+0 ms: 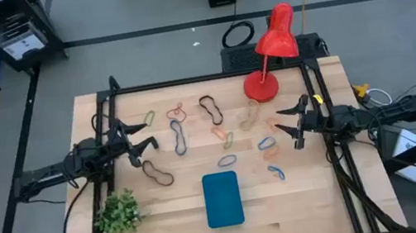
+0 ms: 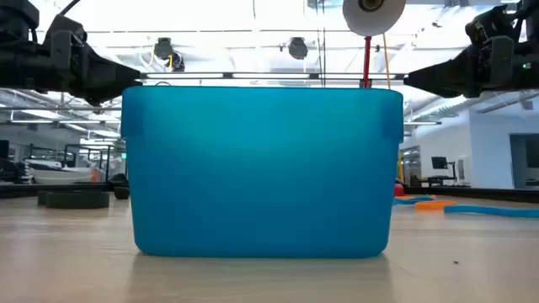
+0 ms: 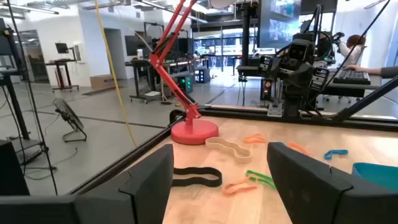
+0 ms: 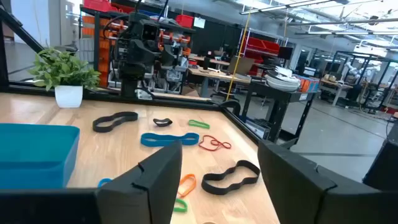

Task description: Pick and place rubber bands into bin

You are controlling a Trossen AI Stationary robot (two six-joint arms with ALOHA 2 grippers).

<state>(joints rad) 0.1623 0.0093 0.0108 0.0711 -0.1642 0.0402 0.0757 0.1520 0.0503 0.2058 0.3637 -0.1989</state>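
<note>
The rubber bands [image 1: 218,127] are thin floppy loops in black, blue, orange, red, green and tan, lying flat and scattered across the middle of the worktop [image 1: 305,201]. The bin [image 1: 223,199], a shallow teal tray with rounded corners, sits at 6 o'clock from them near the front edge. The left gripper [image 1: 143,137] hovers at 9 o'clock of the bands and the right gripper [image 1: 286,125] at 3 o'clock, each with jaws spread and holding nothing.

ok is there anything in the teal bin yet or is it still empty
Empty, as far as the high view shows: the bin has a plain teal inside with no loops in it, and the rubber bands lie scattered on the table beyond it.
</note>
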